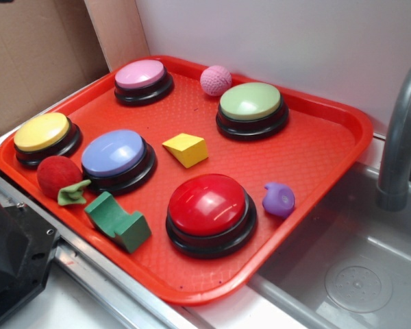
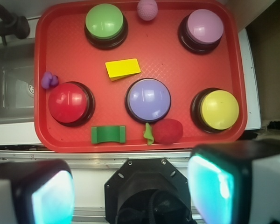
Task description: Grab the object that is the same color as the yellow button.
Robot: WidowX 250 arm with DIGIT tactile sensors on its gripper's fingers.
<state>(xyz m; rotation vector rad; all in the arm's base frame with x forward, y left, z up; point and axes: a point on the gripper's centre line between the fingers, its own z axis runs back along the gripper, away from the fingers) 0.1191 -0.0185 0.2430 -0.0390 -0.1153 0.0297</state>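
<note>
On the red plastic tray (image 1: pixel 329 147), the round yellow dome button (image 1: pixel 42 131) sits at the far left. Near the middle lies the small matte yellow wedge block (image 1: pixel 186 149), between the periwinkle button (image 1: pixel 114 153) and pale green button (image 1: pixel 251 101). The gripper (image 2: pixel 130 196) hangs spread wide, grasping nothing.

Plain white wall (image 1: pixel 274 34) behind, cardboard (image 1: pixel 34 55) leaning at left, steel sink (image 1: pixel 356 274) with grey faucet (image 1: pixel 401 137) (soft even light).
</note>
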